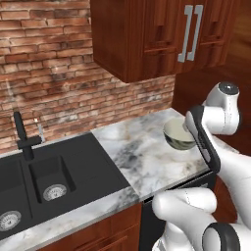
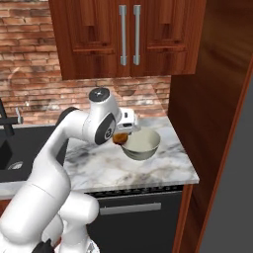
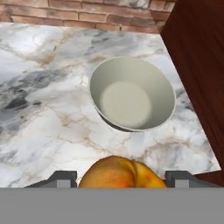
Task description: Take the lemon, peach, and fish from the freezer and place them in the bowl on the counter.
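My gripper (image 3: 121,179) is shut on the peach (image 3: 118,170), an orange-red fruit held between the two dark fingertips (image 3: 61,178). The gripper (image 2: 121,134) hovers with the peach (image 2: 119,139) just outside the near left rim of the bowl (image 2: 142,143). The bowl (image 3: 131,94) is pale inside, empty, and stands upright on the marble counter (image 3: 43,109) near its right end. From the left, my forearm partly covers the bowl (image 1: 176,135). The lemon and the fish are out of view. I cannot tell whether a light-grey slab (image 2: 237,197) at the right edge is the freezer.
A black sink (image 1: 49,176) with a dark faucet (image 1: 22,135) lies at the counter's left. Wooden wall cabinets (image 2: 128,34) hang above the bowl. A tall dark wood panel (image 2: 212,99) stands close on the bowl's right. A dark appliance front (image 2: 133,212) sits under the counter.
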You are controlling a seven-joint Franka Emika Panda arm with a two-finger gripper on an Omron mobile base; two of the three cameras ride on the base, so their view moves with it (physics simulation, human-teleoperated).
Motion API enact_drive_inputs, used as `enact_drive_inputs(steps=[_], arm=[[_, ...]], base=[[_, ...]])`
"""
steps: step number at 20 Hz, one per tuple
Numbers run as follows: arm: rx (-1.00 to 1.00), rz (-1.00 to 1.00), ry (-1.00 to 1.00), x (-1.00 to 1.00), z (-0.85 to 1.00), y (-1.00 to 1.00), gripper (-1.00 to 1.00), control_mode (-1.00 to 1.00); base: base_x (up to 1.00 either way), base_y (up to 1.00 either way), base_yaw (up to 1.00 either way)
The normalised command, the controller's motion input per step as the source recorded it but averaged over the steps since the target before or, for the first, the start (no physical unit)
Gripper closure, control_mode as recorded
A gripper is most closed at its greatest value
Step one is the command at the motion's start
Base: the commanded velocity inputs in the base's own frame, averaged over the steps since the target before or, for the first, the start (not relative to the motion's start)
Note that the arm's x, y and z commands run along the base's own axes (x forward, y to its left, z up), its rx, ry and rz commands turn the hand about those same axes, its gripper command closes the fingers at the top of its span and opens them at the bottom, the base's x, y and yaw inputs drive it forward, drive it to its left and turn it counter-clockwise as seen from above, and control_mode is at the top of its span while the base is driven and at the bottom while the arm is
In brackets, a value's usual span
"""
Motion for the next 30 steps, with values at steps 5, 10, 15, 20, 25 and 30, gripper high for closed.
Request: enact_drive_inputs(steps=[5, 10, 15, 20, 25, 30], arm=[[0.0, 0.0, 0.04, 0.35, -0.24, -0.06, 1.0, -1.0], [0.0, 0.0, 0.06, 0.42, -0.14, 0.0, 1.0, -1.0], [0.0, 0.0, 0.04, 0.41, -0.23, -0.04, 1.0, -1.0], [0.0, 0.0, 0.0, 0.33, -0.31, -0.14, 1.0, -1.0], [0.0, 0.0, 0.01, 0.26, -0.25, -0.1, 1.0, -1.0], [0.0, 0.0, 0.02, 0.28, -0.24, -0.09, 1.0, -1.0]], base=[[0.0, 0.0, 0.0], [0.0, 0.0, 0.0], [0.0, 0.0, 0.0], [0.0, 0.0, 0.0], [0.0, 0.0, 0.0], [0.0, 0.0, 0.0]])
